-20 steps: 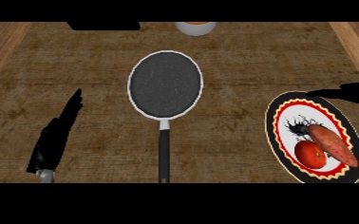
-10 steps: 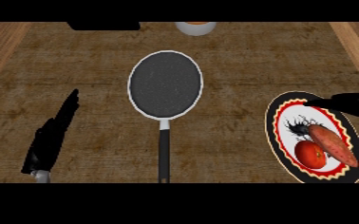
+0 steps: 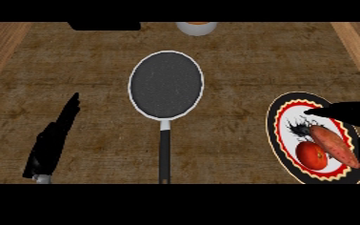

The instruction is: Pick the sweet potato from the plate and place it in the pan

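**Right hand over plate rim, sweet potato not yet gripped**

From my station I see the black right hand entering at the view's right edge. Only a dark tapering part of it shows, tip pointing inward; I cannot tell whether its fingers are curled or straight.

Directly beneath that tip lies the round plate with black rim and red-and-yellow scalloped border. Just below the hand, on the plate, rests the elongated orange-brown sweet potato, lying diagonally. No contact between hand and sweet potato is visible. A round red tomato sits against the sweet potato's inward side.

Further inward from the hand, well apart from the plate, stands the dark round frying pan with pale rim and black handle.

Beyond it, the black left hand rests low at the view's left, fingers straight, holding nothing.
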